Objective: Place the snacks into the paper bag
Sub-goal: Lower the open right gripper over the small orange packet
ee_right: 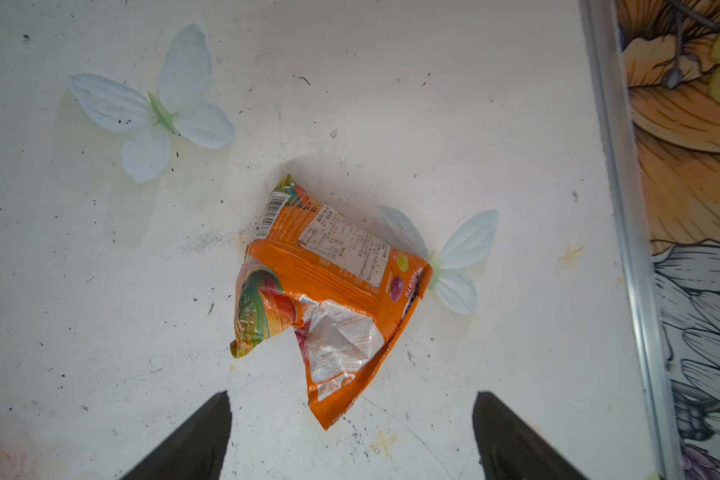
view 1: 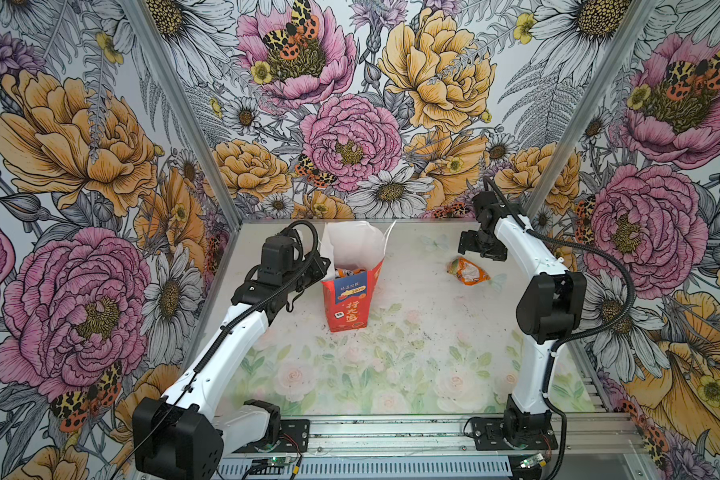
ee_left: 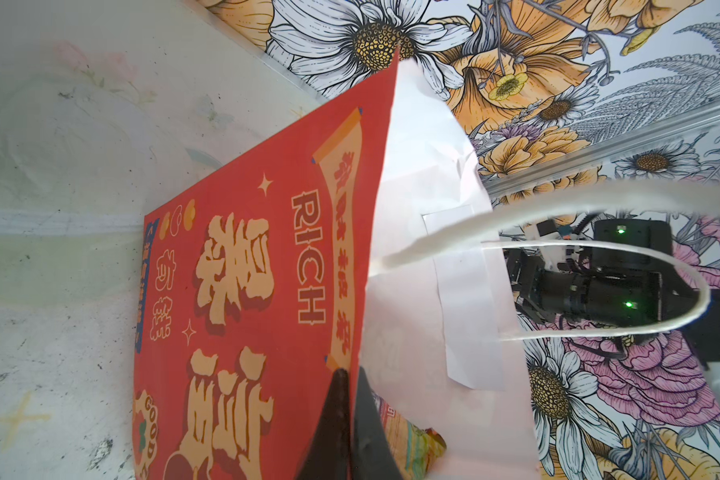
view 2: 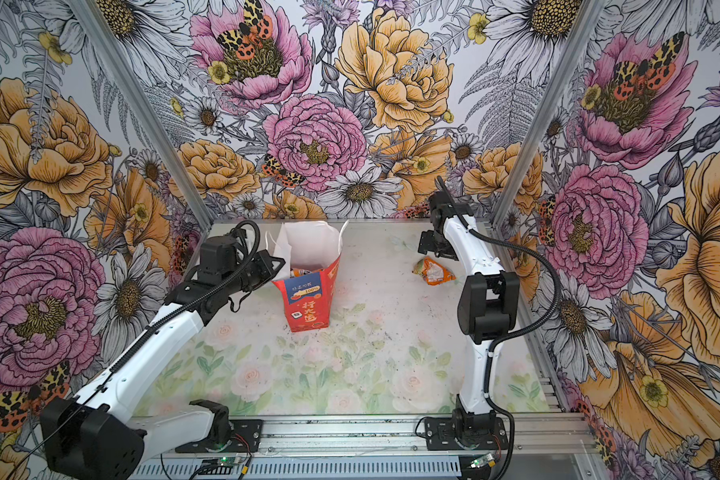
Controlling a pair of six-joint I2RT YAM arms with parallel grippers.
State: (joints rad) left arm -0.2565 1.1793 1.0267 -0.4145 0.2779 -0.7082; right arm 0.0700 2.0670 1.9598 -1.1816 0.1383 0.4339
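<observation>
The red paper bag [view 1: 352, 301] [view 2: 308, 303] stands upright at the back middle of the table, its white mouth open. My left gripper [view 1: 323, 266] [view 2: 281, 264] [ee_left: 350, 374] is shut on the bag's left rim [ee_left: 362, 249], one finger outside on the red face and one inside. An orange snack packet [view 1: 347, 272] [ee_left: 408, 444] shows inside the bag. Another crumpled orange snack packet [view 1: 468, 271] [view 2: 433, 271] [ee_right: 329, 291] lies on the table at the back right. My right gripper [view 1: 476, 251] [view 2: 433, 249] [ee_right: 350, 399] hangs open just above it, holding nothing.
White cord handles [ee_left: 699, 291] loop out from the bag's mouth. Floral walls with aluminium posts [view 1: 558, 137] close in the sides and back. A metal rail [view 1: 391, 432] runs along the front edge. Pale butterflies [ee_right: 159, 112] are printed on the tabletop.
</observation>
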